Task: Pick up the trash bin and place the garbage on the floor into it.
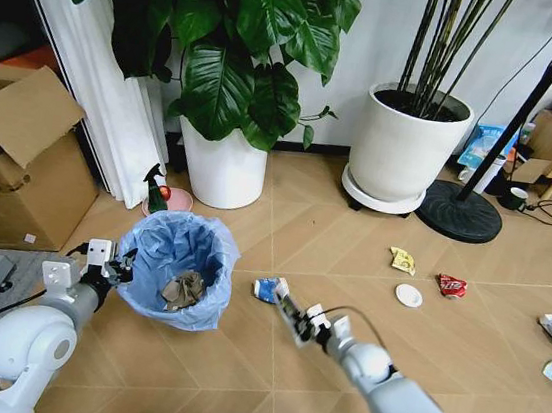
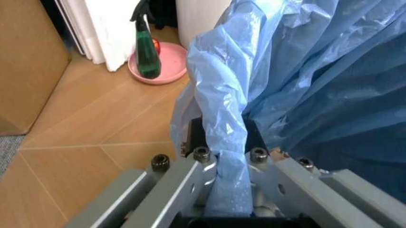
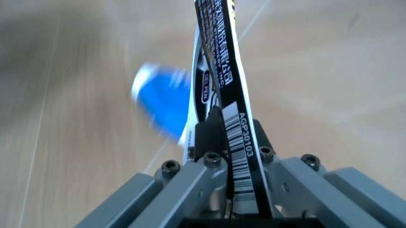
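Fingers of the left gripper point(image 1: 120, 266) pinch the trash bin's point(image 1: 176, 267) blue liner; the right gripper point(image 1: 286, 311) clamps what looks like a black-and-white wrapper point(image 1: 268, 288) above the floor point(image 1: 234, 383).

Trash bin between both arms

Bright, even daylight; the right wrist view's floor point(image 3: 76, 142) is motion-blurred.

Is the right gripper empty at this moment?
No, the right gripper is shut on a black-and-white wrapper, whose flat printed strip with a barcode stands clamped between its fingers.
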### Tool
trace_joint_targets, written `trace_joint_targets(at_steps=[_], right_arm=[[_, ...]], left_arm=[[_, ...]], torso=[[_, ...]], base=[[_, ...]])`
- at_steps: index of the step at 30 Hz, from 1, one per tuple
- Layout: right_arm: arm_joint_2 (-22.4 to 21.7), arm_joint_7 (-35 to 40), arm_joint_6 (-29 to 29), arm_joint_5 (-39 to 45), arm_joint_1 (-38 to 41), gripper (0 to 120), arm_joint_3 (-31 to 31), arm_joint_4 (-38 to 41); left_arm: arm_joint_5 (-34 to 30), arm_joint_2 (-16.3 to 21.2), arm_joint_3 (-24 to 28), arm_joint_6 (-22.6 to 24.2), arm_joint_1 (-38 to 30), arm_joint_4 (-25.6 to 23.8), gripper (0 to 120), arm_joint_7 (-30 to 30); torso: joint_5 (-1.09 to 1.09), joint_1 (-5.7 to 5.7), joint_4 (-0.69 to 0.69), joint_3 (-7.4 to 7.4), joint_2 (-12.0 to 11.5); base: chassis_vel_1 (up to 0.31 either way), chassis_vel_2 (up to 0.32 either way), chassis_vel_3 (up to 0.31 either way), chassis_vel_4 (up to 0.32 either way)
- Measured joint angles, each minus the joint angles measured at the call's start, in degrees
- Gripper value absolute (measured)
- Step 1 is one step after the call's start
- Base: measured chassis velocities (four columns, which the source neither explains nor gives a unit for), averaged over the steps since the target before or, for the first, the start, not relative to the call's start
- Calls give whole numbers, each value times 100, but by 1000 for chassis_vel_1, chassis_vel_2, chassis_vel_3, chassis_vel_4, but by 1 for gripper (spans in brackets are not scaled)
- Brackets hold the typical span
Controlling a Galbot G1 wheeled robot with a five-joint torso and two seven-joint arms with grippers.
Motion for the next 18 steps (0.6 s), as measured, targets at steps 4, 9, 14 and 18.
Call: trace_joint_targets(at_steps=[4,9,14,18], right_arm=[[-175,0,-27,297,396,0,47,326],[-279,3,-156,648,1037,0,-124,822],[-226,102,-392,1149,1643,0,-502,1484],[-114,217,-542,1567,2000,0,-856,1966]], left_arm=[[7,2,3,1,21,-12,0,0],[20,-4,14,12,42,-16,0,2],[54,-8,43,38,51,-6,0,5],[63,-8,77,71,49,7,0,7]], torso=[[0,0,2,0,0],[-1,0,2,0,0],[-2,0,2,0,0],[-1,0,3,0,0]], base=[[0,0,0,0],[0,0,0,0],[0,0,0,0],[0,0,0,0]])
